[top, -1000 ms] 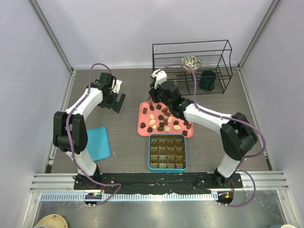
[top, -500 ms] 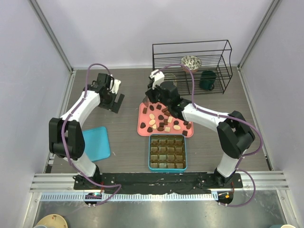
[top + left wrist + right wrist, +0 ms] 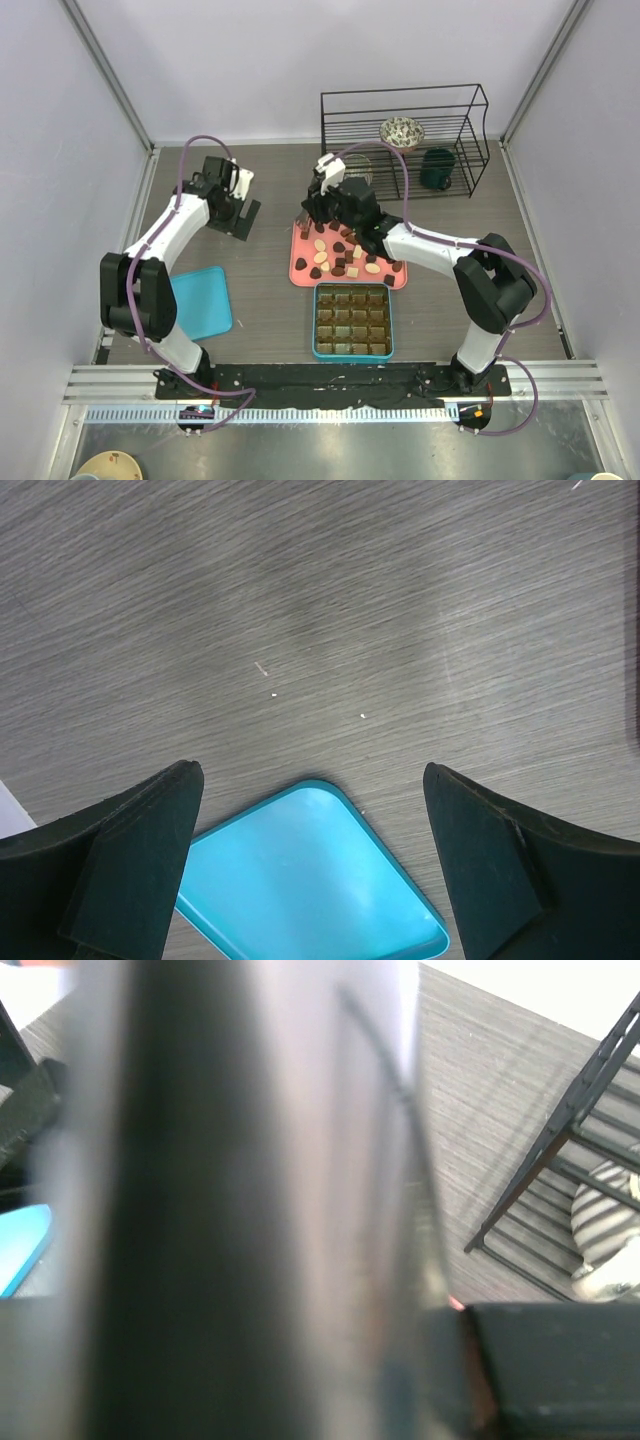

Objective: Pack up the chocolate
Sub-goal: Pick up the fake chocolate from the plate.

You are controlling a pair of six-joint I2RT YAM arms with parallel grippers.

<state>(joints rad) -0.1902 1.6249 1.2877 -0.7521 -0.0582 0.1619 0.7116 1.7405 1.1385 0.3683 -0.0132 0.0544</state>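
Several small pieces of chocolate [image 3: 338,256], dark brown, mid brown and cream, lie scattered on the pink tray [image 3: 298,268] at the table's middle. My right gripper [image 3: 311,212] hangs over the tray's far left corner. Its wrist view is almost filled by a blurred grey shape close to the lens, with only one dark finger [image 3: 560,1370] showing, so its jaws cannot be made out. My left gripper [image 3: 240,212] is off to the left, over bare table. It is wide open with nothing between its fingers [image 3: 130,860], and looks down on a teal lid [image 3: 310,880].
A teal square box [image 3: 352,321] with brown compartments sits just in front of the pink tray. The teal lid [image 3: 205,300] lies at the near left. A black wire rack [image 3: 405,140] at the back right holds a patterned bowl [image 3: 402,131] and a dark green cup [image 3: 437,168].
My right gripper has shifted a little left, toward the pink tray's far left corner. The left arm has drawn back slightly.
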